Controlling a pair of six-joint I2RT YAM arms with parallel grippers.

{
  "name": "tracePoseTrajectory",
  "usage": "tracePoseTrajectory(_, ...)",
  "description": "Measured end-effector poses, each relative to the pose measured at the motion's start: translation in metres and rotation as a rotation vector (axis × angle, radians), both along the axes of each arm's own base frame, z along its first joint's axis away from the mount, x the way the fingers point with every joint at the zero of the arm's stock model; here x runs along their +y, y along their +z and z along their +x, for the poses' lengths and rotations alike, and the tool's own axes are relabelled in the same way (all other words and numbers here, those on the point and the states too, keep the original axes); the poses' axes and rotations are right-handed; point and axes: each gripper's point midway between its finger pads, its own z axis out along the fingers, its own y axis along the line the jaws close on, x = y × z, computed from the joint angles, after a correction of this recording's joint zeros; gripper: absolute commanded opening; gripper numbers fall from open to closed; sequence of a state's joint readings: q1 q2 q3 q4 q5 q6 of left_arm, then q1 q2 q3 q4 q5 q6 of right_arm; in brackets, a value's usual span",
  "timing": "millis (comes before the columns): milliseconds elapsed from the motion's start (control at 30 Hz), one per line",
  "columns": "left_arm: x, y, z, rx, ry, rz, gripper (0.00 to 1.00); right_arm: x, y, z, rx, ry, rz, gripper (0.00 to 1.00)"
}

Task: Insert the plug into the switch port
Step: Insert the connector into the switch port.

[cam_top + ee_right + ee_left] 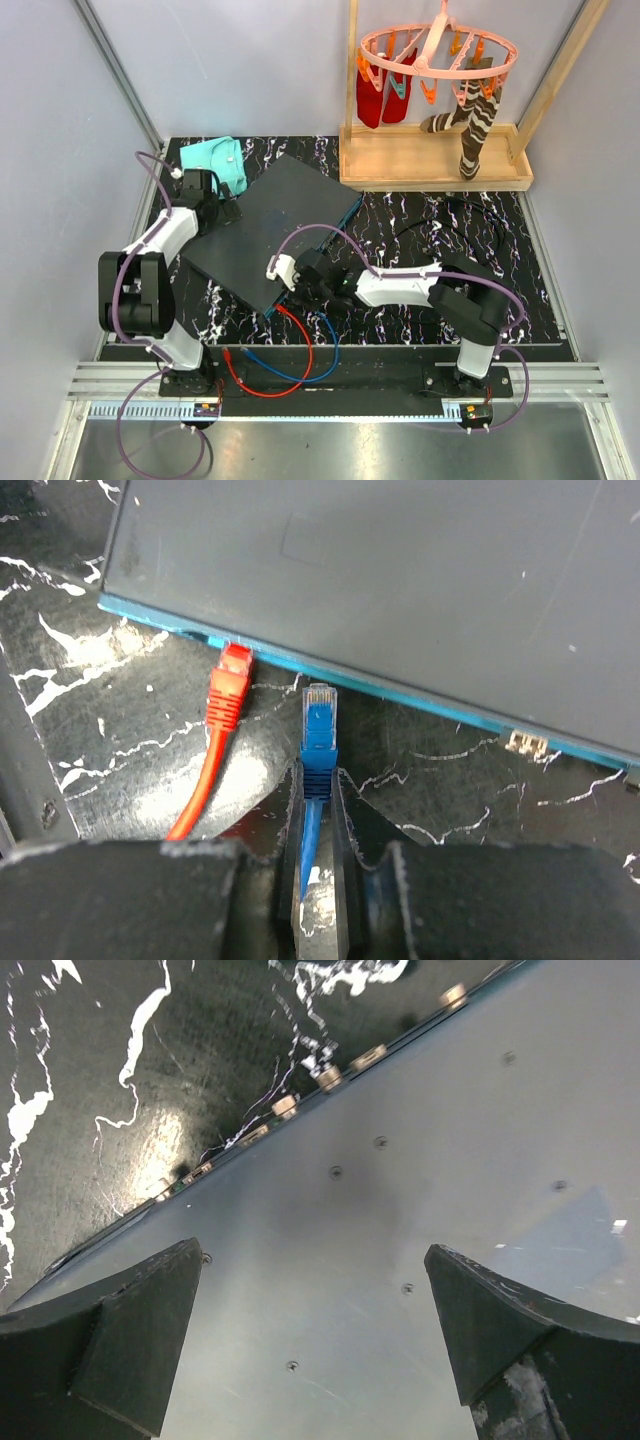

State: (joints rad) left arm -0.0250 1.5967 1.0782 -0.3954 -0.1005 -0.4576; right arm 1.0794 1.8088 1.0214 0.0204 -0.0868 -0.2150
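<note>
"Where did the switch lie?"

"The large, flat, dark grey rectangular switch (265,225) lay slantwise on the black, white-veined table mat (430,230). Its thin teal-blue socket edge (400,695) faced the right arm."

"And the right gripper?"

"The right gripper (318,780) was nearly closed, pinching the blue cable plug (319,715) by its rear boot. The plug's clear tip sat right at the teal edge, with most of its body outside. I couldn't tell whether the tip had entered a socket."

"Anything beside it?"

"A red cable plug (230,685) lay just to its left, its tip against the same edge."

"The left gripper?"

"The left gripper (315,1340) was spread wide and held nothing. Its dark fingers (130,1330) hung over the switch's grey top, near the left corner."
</note>
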Motion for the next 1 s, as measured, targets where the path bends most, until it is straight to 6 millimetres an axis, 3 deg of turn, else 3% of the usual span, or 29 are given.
tracePoseTrajectory(200,0.003,-0.018,-0.003,0.054,-0.008,0.013,0.99,0.005,0.002,-0.001,-0.006,0.018,-0.006,0.00)
tracePoseTrajectory(667,0.001,-0.018,0.004,0.052,-0.015,-0.001,0.99,0.005,-0.014,-0.005,0.036,0.029,-0.074,0.00)
tracePoseTrajectory(1000,0.000,-0.017,0.004,0.051,-0.016,-0.005,0.99,0.012,-0.008,-0.002,0.042,0.021,-0.070,0.00)
